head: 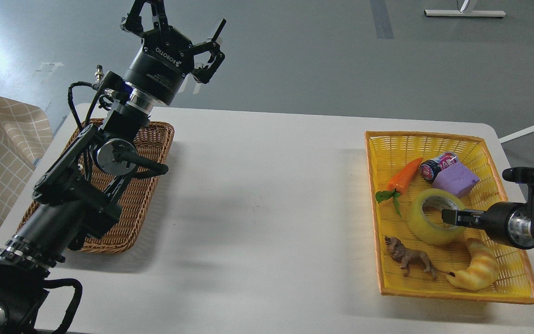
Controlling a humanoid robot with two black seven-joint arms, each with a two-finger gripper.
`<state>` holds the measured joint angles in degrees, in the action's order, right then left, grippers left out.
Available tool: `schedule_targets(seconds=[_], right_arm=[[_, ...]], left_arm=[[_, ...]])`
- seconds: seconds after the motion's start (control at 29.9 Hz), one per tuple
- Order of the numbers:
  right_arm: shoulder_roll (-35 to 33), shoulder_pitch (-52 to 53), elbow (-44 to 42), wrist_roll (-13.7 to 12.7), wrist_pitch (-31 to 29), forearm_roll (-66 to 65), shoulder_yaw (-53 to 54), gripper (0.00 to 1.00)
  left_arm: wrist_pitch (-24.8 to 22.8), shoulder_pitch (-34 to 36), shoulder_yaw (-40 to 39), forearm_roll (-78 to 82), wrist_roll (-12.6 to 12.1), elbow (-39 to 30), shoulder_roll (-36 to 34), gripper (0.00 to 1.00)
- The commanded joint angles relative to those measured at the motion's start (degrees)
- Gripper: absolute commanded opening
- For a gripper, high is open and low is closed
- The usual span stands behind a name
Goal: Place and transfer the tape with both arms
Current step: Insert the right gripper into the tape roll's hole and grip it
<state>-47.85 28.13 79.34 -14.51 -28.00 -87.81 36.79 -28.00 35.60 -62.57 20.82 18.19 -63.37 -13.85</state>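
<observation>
Yellow basket holds the tape; right end effector state unclear, left end effector spread

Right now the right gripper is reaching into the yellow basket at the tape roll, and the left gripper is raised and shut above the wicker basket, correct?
Not quite. The head view shows the left gripper raised with its fingers spread open, not shut. The right gripper is indeed at the tape roll in the yellow basket; the wicker basket sits below the left arm.
</observation>
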Motion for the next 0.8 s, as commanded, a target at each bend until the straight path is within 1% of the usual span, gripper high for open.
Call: schedule_targets(seconds=[0.0, 0.07, 0.17, 0.2, 0.27, 0.33, 0.4, 0.47, 0.5, 0.53, 0.6, 0.77], right_arm=[[0.22, 0.26, -0.06, 0.00, 0.00, 0.01, -0.75, 0.54], [0.21, 0.35, -0.06, 0.00, 0.00, 0.01, -0.93, 0.49], [0.22, 0.35, -0.24, 0.00, 0.00, 0.01, -1.11, 0.45], [0.22, 0.35, -0.50, 0.00, 0.00, 0.01, -1.19, 0.42], [0.22, 0.35, -0.59, 0.00, 0.00, 0.01, -1.19, 0.40], [0.13, 0.35, -0.59, 0.00, 0.00, 0.01, -1.19, 0.34], [0.13, 0.35, -0.68, -0.08, 0.00, 0.01, -1.19, 0.26], [0.13, 0.35, -0.77, -0.43, 0.00, 0.01, -1.19, 0.22], [0.13, 0.35, -0.77, -0.61, 0.00, 0.01, -1.19, 0.15], [0.13, 0.35, -0.77, -0.61, 0.00, 0.01, -1.19, 0.13], [-0.05, 0.61, -0.68, -0.61, 0.00, 0.27, -1.11, 0.00], [-0.31, 3.68, 0.02, -0.61, 0.00, 0.63, -0.93, 0.00]], left_arm=[[0.00, 0.09, -0.01, 0.01, 0.00, 0.00, -0.04, 0.98], [0.00, 0.09, -0.01, 0.01, 0.00, 0.00, -0.04, 0.98], [0.00, 0.00, -0.01, 0.01, 0.00, 0.00, -0.04, 0.98], [0.00, 0.00, -0.01, 0.01, 0.00, 0.00, -0.04, 0.98], [0.00, 0.00, -0.01, 0.01, 0.00, 0.00, -0.04, 0.98], [0.00, 0.00, -0.01, 0.01, 0.00, 0.00, -0.04, 0.98], [0.00, 0.00, -0.01, -0.08, 0.00, 0.00, -0.04, 0.98], [0.00, 0.00, -0.01, 0.01, 0.00, 0.00, 0.05, 0.98], [0.00, 0.00, -0.01, -0.08, 0.00, 0.00, 0.05, 0.98], [0.00, 0.00, -0.01, 0.01, 0.00, 0.00, 0.05, 0.98], [0.00, 0.00, -0.01, -0.08, 0.00, 0.09, 0.05, 0.98], [0.00, 0.00, 0.08, -0.08, 0.00, 0.17, 0.31, 0.98]])
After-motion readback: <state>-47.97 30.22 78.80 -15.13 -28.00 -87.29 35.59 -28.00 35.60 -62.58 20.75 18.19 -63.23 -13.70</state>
